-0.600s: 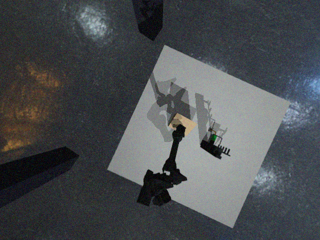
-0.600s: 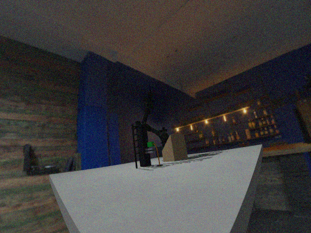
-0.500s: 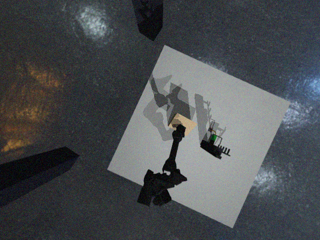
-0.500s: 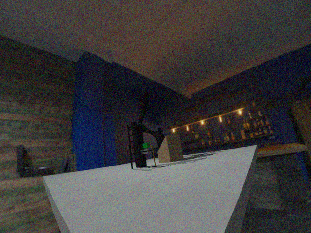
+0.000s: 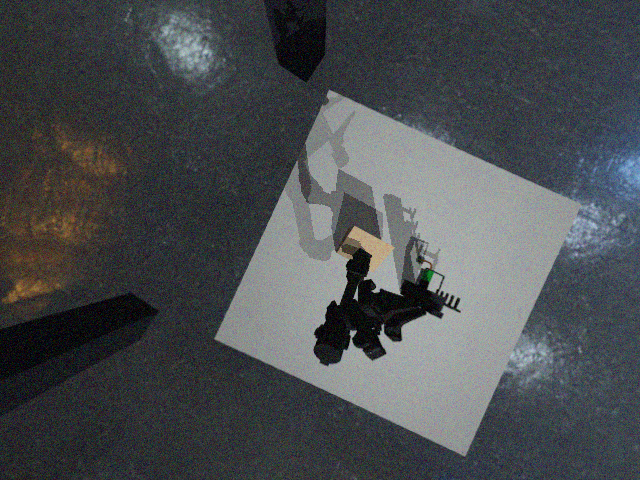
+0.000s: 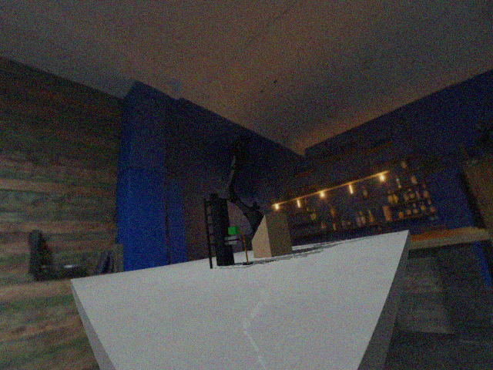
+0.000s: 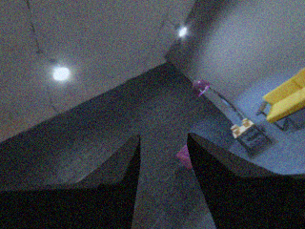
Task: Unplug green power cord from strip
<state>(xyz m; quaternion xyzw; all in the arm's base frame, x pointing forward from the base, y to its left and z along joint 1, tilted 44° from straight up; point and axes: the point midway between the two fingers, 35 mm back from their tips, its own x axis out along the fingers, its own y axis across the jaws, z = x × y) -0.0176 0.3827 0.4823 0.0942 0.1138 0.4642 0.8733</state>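
The white table (image 5: 465,361) carries 3 things close together: the black arm (image 5: 356,310), a tan box (image 5: 374,248) and the black power strip (image 5: 431,299). In the top view the green plug (image 5: 425,275) sits at the far edge of the strip, just right of the tan box and apart from it. From the exterior view the power strip (image 6: 220,230) stands upright like a short column, with a ladder-like rail on its left side, and the green plug (image 6: 233,230) sticks out of its right face about halfway up, so it looks seated in the strip. A thin cord (image 6: 243,247) drops from the plug to the table (image 6: 239,318), between the strip and the tan box (image 6: 273,234). The arm's dark links rise high above the near-left part of the table in the top view, one link reaching toward the box and another toward the strip; which end carries the pincer cannot be told there. In the wrist view the gripper (image 7: 164,138) shows 2 dark fingers partly spread, a narrow gap between them, with nothing pinched; only distant room surfaces show through the gap, and neither plug nor strip appears there.
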